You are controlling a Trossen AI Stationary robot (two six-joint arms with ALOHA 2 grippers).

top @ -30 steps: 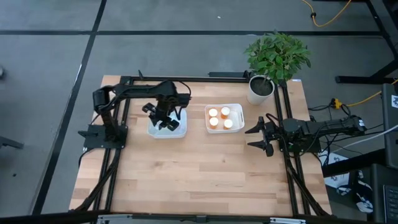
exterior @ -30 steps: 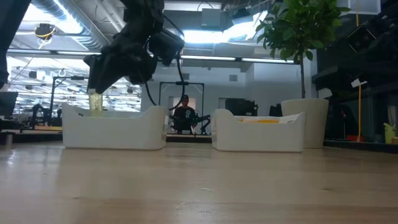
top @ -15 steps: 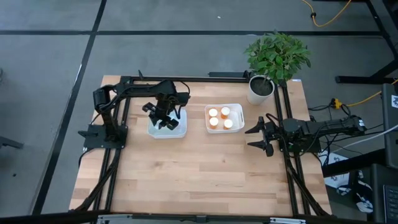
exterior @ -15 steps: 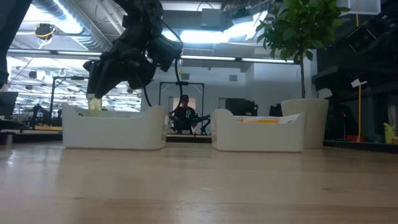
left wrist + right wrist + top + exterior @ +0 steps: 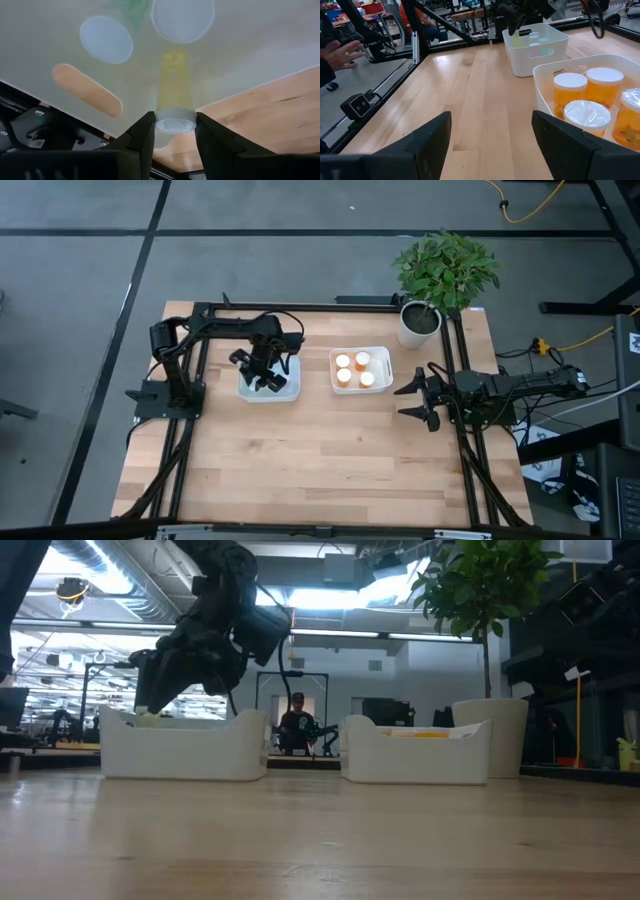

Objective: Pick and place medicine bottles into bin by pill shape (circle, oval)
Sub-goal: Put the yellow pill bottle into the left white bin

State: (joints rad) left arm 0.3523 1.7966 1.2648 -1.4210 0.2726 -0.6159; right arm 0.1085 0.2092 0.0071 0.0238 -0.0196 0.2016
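Note:
My left gripper (image 5: pixel 258 375) reaches down into the left white bin (image 5: pixel 290 392) and is shut on a small yellow-green medicine bottle (image 5: pixel 173 82) with a white cap. Two other white bottle caps (image 5: pixel 106 39) show in that bin, beside an oval handle slot in its wall. Several orange bottles (image 5: pixel 352 368) stand in the right white bin (image 5: pixel 335 385). My right gripper (image 5: pixel 412 398) waits open and empty at the table's right edge. My left gripper pinches the bottle at its white cap end (image 5: pixel 173 124) between its two fingers. The fingers come slanting down from above into the bin. The bottle's body points away from the fingers toward the bin floor; whether it touches the floor I cannot tell.
A potted plant (image 5: pixel 440 275) stands at the table's far right corner. The two bins sit side by side at the table's far middle (image 5: pixel 185 750), (image 5: pixel 415 755). Bare wood fills the table's near half (image 5: pixel 320 460). A person sits in the room beyond (image 5: pixel 296 725).
My left gripper has gone down into the left bin and a little toward the table's left edge, carrying the yellow-green bottle from above the bin's rim to below it. It stays shut on the bottle.

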